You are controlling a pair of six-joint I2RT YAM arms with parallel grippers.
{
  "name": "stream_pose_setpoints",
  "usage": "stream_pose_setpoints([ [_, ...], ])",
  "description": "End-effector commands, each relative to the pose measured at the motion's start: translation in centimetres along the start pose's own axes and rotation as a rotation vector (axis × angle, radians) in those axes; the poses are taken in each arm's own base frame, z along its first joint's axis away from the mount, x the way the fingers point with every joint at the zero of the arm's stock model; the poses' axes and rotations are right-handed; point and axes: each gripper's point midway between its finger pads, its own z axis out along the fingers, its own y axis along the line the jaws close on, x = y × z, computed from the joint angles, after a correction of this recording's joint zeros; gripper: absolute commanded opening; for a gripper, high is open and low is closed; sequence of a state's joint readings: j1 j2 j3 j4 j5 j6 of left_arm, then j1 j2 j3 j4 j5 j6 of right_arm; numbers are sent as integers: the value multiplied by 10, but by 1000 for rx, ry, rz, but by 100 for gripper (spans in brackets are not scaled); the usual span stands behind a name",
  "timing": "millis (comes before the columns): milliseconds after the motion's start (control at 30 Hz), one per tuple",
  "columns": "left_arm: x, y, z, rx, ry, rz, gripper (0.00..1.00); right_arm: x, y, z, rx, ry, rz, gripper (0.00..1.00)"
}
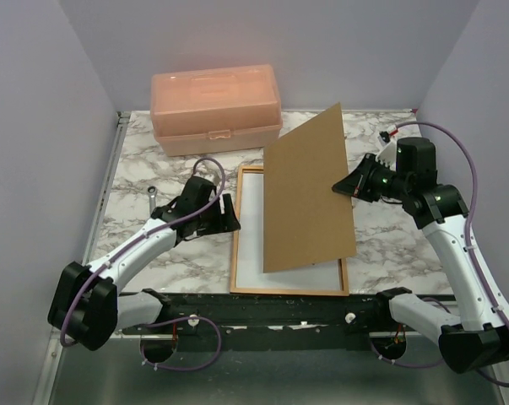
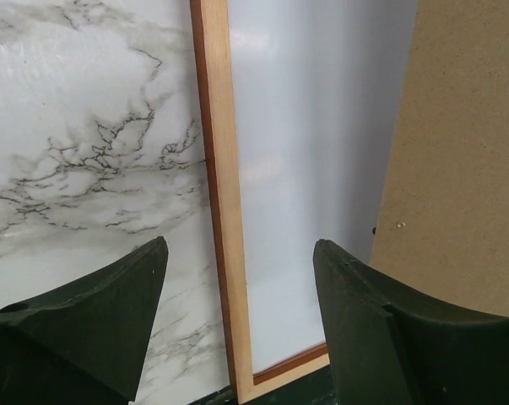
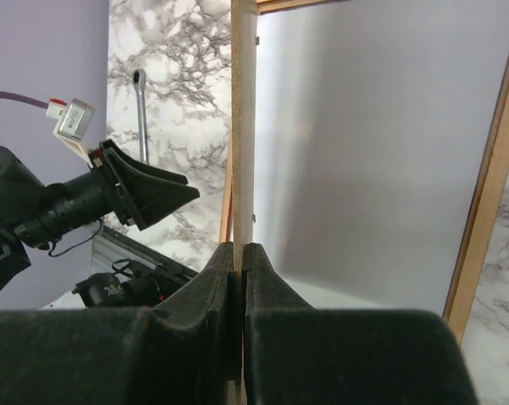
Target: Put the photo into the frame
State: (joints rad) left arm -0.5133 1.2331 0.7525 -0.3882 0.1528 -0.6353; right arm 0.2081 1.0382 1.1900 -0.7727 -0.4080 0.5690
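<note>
The frame (image 1: pixel 288 291) lies flat on the marble table with its pale tan back up. Inside it lies the photo (image 1: pixel 249 240), plain white back up. In the left wrist view the frame's left rail (image 2: pixel 224 211) borders the photo (image 2: pixel 305 169). My left gripper (image 1: pixel 230 213) is open just above that rail (image 2: pixel 239 249), holding nothing. My right gripper (image 1: pixel 345 186) is shut on the right edge of a brown backing board (image 1: pixel 309 194), which hangs tilted over the frame's right half. The right wrist view shows the board's edge (image 3: pixel 243 126) pinched between the pads (image 3: pixel 240 253).
A peach plastic box (image 1: pixel 214 108) stands at the back left. A small wrench (image 1: pixel 153 194) lies left of the left arm. Grey walls close in both sides and the back. A metal rail runs along the table's left edge (image 1: pixel 102 211).
</note>
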Motion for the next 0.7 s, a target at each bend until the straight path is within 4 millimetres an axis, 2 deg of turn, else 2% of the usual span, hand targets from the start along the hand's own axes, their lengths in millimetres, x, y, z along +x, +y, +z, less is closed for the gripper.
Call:
stream_pose_setpoints([
  [0, 5, -5, -7, 91, -8, -54, 68, -14, 28, 0, -130, -33, -7, 1],
  [100, 14, 6, -1, 62, 18, -55, 61, -13, 27, 4, -137, -20, 10, 1],
  [267, 29, 21, 15, 19, 61, -62, 56, -9, 24, 9, -136, -7, 35, 1],
  [467, 37, 25, 32, 20, 102, -76, 51, -3, 18, 15, -129, 15, 55, 1],
  [667, 44, 34, 40, -11, 120, -80, 46, 3, 13, 20, -125, 23, 76, 1],
])
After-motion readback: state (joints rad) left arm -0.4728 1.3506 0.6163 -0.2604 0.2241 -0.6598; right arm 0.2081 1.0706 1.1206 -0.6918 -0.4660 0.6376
